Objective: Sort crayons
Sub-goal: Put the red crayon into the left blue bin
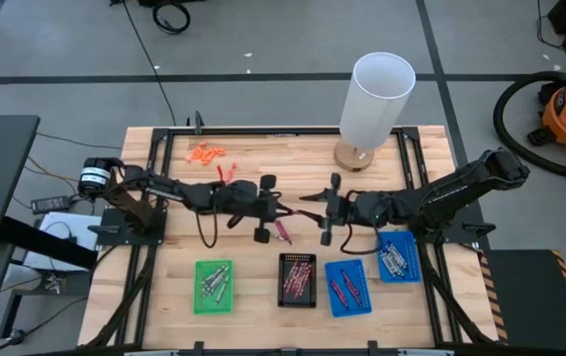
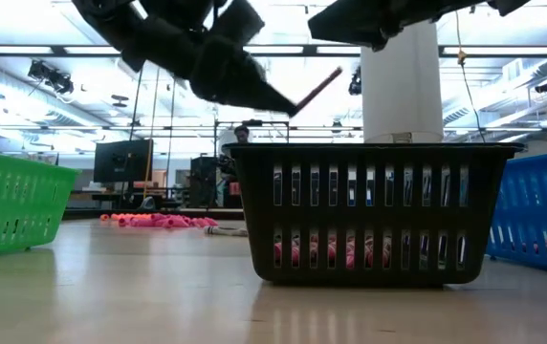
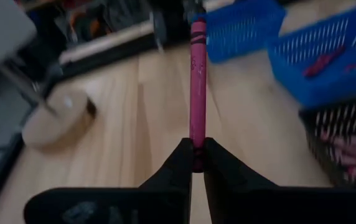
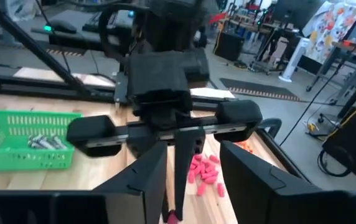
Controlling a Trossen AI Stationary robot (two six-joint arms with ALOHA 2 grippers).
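Crayon handoff mid-counter, above the black tray

Left tool (image 1: 275,220) has its fingers pinched together on one end of a pinkish-red crayon (image 3: 197,81). The stick pokes straight out past the fingertips, so most of its length is free. My read: it's held by the tip on purpose so the other arm has something to take. It sits in the air, off the counter (image 1: 164,287), just behind the black tray (image 1: 297,280).

Right tool (image 1: 329,220) faces it nose to nose, near but not touching. The right wrist view shows its fingers (image 4: 137,180) partly open, with the left tool straight ahead in the gap. Looks staged to receive, though that's a guess.

Trays run in a row along the front edge:
- green tray (image 1: 214,286): silvery-grey sticks (image 4: 41,142)
- black tray: pink-red ones, also visible through the slots in the low view
- blue tray (image 1: 348,288): a few dark maroon sticks
- second blue tray (image 1: 399,260), closer to the right arm: greyish sticks, hard to tell the colour for sure

Unsorted pile (image 1: 205,153) is at the back left of the counter, well apart from the trays. It reads orange-pink from above.

White cylinder (image 1: 375,101) on a round base stands back right, clear of both arms.

Held colour matches the black tray's contents, so that's the likely drop.
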